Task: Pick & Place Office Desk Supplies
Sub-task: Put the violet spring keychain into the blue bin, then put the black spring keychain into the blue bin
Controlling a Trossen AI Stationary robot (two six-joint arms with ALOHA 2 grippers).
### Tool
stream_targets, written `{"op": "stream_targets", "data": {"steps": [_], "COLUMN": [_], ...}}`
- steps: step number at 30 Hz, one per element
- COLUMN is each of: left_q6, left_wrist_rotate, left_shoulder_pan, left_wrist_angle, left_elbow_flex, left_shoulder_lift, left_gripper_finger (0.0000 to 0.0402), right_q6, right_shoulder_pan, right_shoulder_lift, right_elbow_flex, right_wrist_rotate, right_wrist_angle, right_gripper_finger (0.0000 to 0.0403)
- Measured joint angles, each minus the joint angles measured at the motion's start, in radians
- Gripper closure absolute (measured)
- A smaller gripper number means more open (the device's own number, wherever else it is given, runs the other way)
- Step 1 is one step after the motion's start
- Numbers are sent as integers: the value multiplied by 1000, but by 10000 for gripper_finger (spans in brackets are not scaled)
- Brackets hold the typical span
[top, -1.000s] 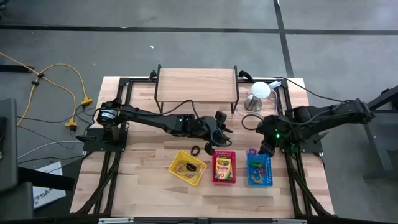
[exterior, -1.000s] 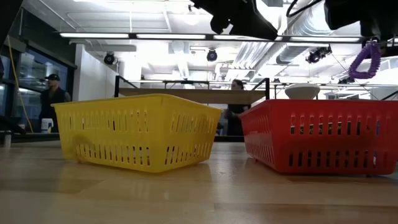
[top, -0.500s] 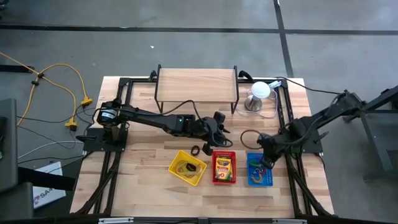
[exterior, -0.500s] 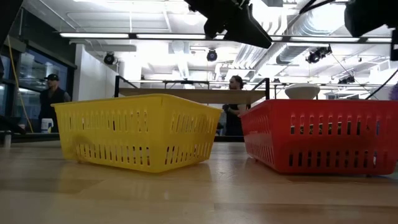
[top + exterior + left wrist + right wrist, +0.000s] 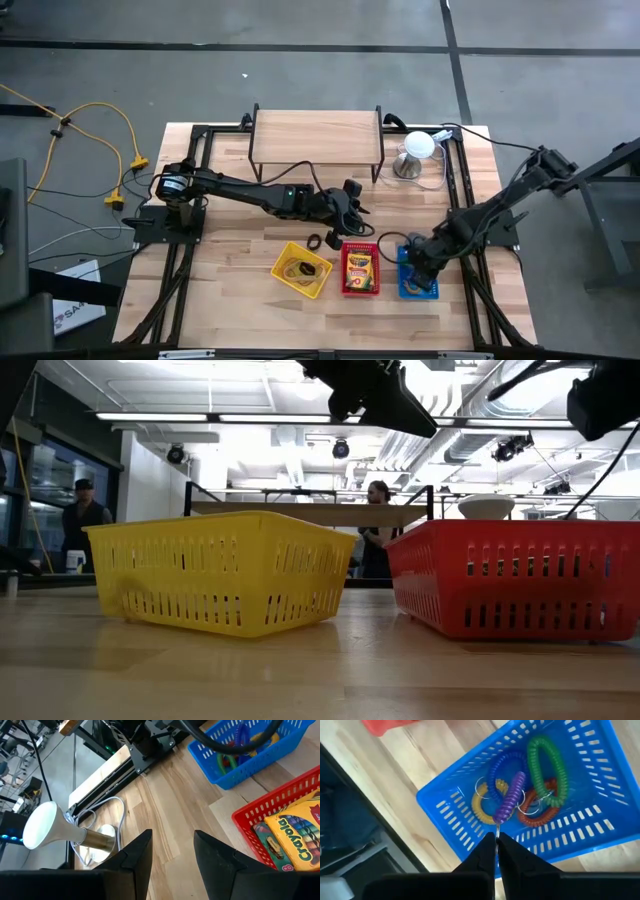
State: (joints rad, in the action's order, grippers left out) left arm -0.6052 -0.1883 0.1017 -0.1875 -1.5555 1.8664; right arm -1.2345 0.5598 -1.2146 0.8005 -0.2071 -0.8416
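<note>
Three slatted plastic baskets are sitting in a row near the front edge of the pale wood-plank desk [image 5: 230,290]: a yellow basket [image 5: 301,269], set askew, a red basket [image 5: 360,268], and a blue basket [image 5: 417,273].

The blue basket is holding springy coiled loops: green coil [image 5: 547,767], blue coil [image 5: 502,767], yellow coil [image 5: 481,806], red coil [image 5: 537,815], with thin metal rings among them. A purple coil [image 5: 510,797] is hanging stretched into a straight ribbed strand, its lower end among the others.

The right tool [image 5: 496,840] is hovering over the blue basket, its dark fingers pinched together on the purple coil's thin metal ring. In the high view the right arm is reaching in from the right edge of the desk, bent down over the basket and covering part of it.

The red basket is holding flat yellow-and-green crayon boxes [image 5: 295,837], cut off in the left wrist view. The yellow basket is holding thin loops [image 5: 298,267], hard to make out. A small dark ring [image 5: 315,241] is lying on the desk behind the yellow basket.

The left tool [image 5: 352,200] is stretched out toward the desk's middle, behind the red basket, fingers parted and gripping nothing.

A smooth white dome [image 5: 418,146] on a metal base is standing near the rear right corner.
</note>
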Motion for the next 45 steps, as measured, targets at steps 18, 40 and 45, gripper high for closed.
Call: {"op": "stream_targets", "data": {"steps": [18, 40, 45], "left_q6": [4, 19, 22], "left_wrist_rotate": [0, 0, 0], "left_shoulder_pan": [0, 0, 0], "left_wrist_angle": [0, -18, -21], "left_elbow_flex": [0, 0, 0], "left_shoulder_lift": [0, 0, 0], "left_gripper_finger": [264, 264, 264], "right_q6": [8, 204, 243], "right_shoulder_pan": [3, -10, -63], "right_shoulder_lift": [-16, 39, 167], "right_elbow_flex": [0, 0, 0], "right_wrist_rotate": [22, 123, 134], "right_wrist_angle": [-17, 47, 42], "right_gripper_finger": [286, 285, 285]}}
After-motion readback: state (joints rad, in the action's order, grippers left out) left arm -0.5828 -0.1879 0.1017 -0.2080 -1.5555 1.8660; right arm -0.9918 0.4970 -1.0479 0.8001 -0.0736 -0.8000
